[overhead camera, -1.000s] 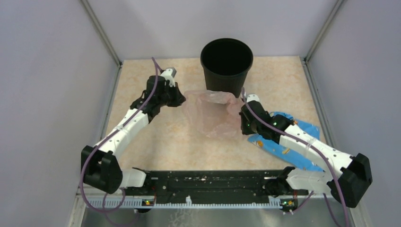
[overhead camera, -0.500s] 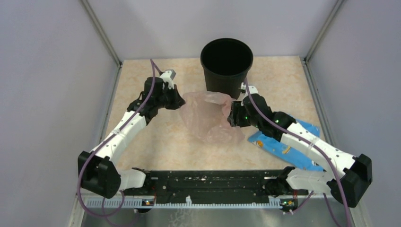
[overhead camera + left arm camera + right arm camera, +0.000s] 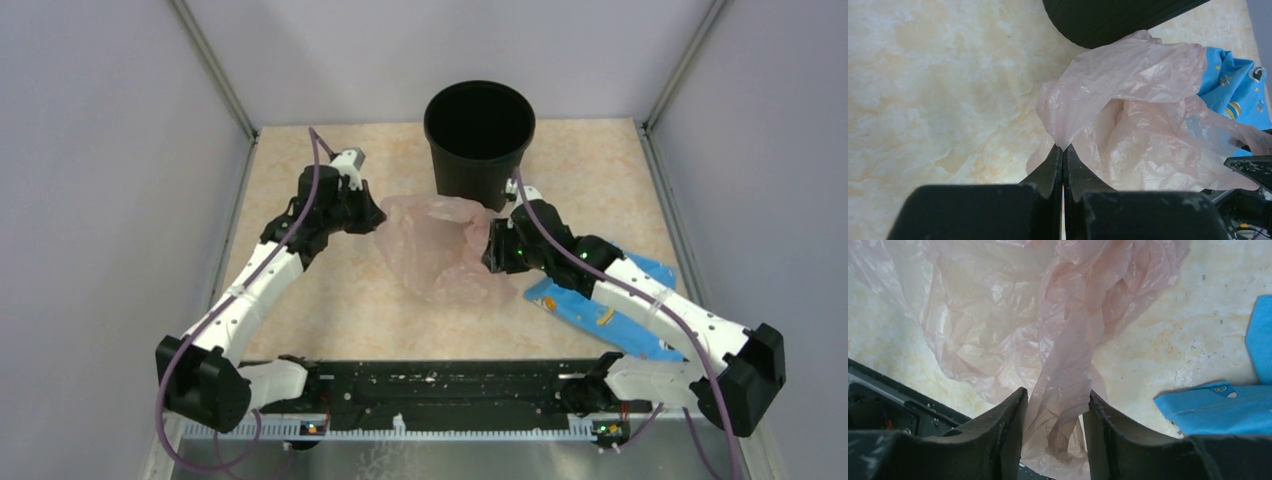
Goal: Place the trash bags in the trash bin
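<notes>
Top cam: my two arms flank the pale-pink trash bag (image 3: 440, 255), held up above the marbled tabletop (image 3: 330, 300) just in front of the black trash bin (image 3: 470, 175), none of it inside yet; left claw (image 3: 376, 216) sits at the bag's left edge, right claw (image 3: 488, 245) at its right, prob. so the film can be spread betw. them and carried over the rim; a blue packet (image 3: 620, 310) lies partly under the right forearm. Left wrist cam: left claw (image 3: 1063, 150) is fully closed, a peak of film pinched at its tips, the bag fanning away twd. the bin. Right wrist cam: right claw (image 3: 1055, 400) is about half open, its fingers astride a twisted rope of film; the film brushes both fingers, but I judge it not yet clamped; I'd want that second hold firm before any further lift, since a one-sided pull would likely let the bag sag below the rim.
</notes>
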Robot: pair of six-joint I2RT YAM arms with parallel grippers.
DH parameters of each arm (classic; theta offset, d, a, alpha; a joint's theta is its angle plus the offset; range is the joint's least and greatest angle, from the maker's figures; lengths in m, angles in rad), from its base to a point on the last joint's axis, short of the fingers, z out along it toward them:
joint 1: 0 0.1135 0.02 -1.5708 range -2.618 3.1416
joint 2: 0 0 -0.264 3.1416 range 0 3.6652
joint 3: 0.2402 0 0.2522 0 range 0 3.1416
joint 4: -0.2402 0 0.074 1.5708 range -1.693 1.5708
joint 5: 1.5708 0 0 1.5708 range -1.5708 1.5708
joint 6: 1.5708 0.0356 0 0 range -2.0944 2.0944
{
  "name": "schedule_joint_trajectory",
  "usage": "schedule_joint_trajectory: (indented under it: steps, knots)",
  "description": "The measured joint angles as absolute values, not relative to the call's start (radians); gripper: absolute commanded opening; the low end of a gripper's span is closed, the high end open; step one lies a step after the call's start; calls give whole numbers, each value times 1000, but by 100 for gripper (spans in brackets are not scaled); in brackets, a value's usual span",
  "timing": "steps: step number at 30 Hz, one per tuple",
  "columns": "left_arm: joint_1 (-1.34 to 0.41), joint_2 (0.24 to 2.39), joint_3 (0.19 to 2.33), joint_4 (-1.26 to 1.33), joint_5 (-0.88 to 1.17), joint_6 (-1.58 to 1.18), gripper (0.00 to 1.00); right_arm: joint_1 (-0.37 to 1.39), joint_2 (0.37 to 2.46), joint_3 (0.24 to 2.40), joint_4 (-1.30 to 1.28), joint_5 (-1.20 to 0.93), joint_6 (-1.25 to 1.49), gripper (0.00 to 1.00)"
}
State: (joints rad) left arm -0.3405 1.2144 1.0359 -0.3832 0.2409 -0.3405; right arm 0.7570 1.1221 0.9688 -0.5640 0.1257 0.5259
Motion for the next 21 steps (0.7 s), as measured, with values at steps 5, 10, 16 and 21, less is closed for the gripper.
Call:
schedule_joint_trajectory:
  steps: [5, 10, 16, 21]
  knots:
    - [-340, 1151, 1036, -430, 126, -355, 0, 757, 1223, 1050, -558, 97, 482, 76]
    - [-333, 1081, 1032, -457, -65, -352, 0, 757, 1344, 1222, -490, 57, 437, 84]
    - [-293, 1074, 963, -480, -155, -350, 0, 765, 1536, 1465, -363, -14, 395, 87]
    - [-290, 1078, 922, -496, -145, -349, 0, 789, 1805, 1719, -289, -11, 354, 90]
